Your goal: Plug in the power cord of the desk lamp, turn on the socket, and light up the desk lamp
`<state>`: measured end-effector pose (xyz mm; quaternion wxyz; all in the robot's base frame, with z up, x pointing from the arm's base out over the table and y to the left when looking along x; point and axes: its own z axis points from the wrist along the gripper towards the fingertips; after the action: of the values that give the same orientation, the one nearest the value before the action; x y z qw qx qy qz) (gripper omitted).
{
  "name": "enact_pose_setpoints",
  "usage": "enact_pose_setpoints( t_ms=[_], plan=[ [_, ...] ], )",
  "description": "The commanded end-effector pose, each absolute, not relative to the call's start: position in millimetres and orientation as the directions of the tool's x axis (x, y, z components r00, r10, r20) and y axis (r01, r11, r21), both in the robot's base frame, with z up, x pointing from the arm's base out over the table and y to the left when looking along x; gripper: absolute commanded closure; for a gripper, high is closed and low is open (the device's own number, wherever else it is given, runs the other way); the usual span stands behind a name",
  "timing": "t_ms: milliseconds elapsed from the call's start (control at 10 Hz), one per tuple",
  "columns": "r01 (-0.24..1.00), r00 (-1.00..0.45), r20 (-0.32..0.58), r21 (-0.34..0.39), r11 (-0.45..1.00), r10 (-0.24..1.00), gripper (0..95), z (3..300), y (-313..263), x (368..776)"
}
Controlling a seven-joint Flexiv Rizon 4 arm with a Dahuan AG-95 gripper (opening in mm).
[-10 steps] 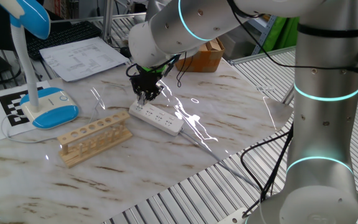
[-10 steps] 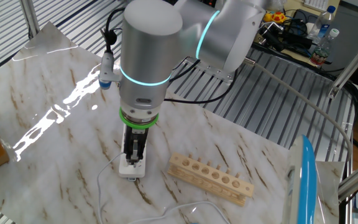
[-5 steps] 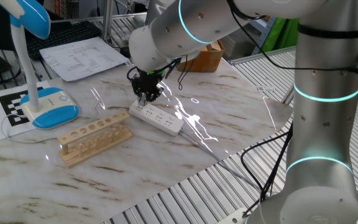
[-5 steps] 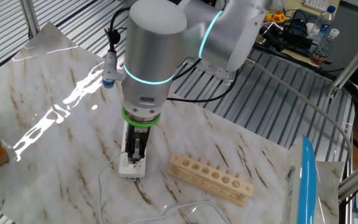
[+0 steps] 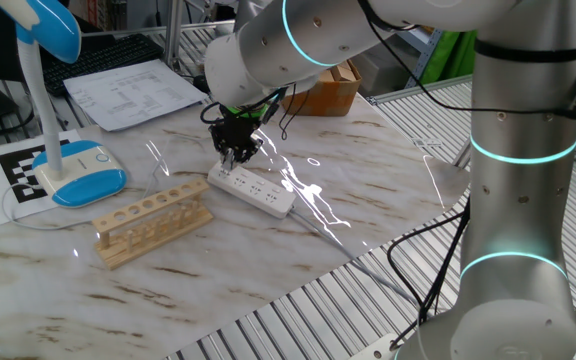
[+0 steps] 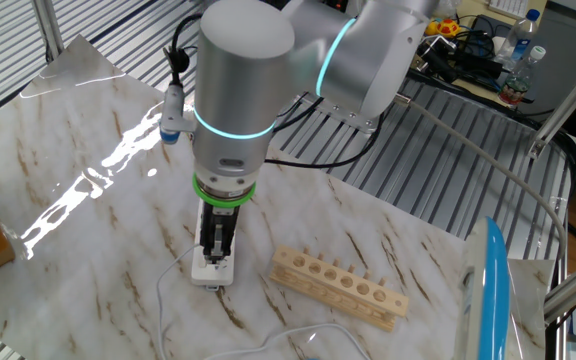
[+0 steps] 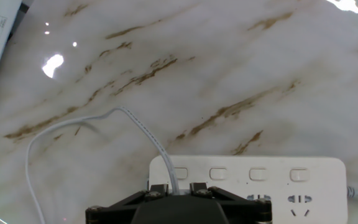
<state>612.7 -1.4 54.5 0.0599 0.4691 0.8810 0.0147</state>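
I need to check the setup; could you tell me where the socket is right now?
In one fixed view the socket lies mid-table, right of the wooden rack, under the gripper.

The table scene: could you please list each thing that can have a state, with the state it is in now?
gripper: pointing down over the socket's end, jaws narrow, apparently on the plug.
power cord: slack on the marble, running up between the fingers.
socket: flat on the table; switch state not readable.
desk lamp: upright; no light visible.
wooden rack: upright, holes empty.
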Motion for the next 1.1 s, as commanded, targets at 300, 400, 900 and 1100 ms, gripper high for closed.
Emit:
enact_pose_setpoints(
  t_ms=[300,400,900,1100],
  plan=[
    [0.826,-0.554,-0.086,0.07,0.56,0.828,95.0,54.5,-1.0,613.2],
    [0.819,-0.565,-0.092,0.062,0.571,0.82,95.0,54.5,-1.0,613.2],
    [0.82,-0.565,-0.08,0.058,0.57,0.821,95.0,56.5,-1.5,615.1],
    [0.82,-0.562,-0.101,0.062,0.569,0.821,95.0,62.6,-3.9,613.2]
  ],
)
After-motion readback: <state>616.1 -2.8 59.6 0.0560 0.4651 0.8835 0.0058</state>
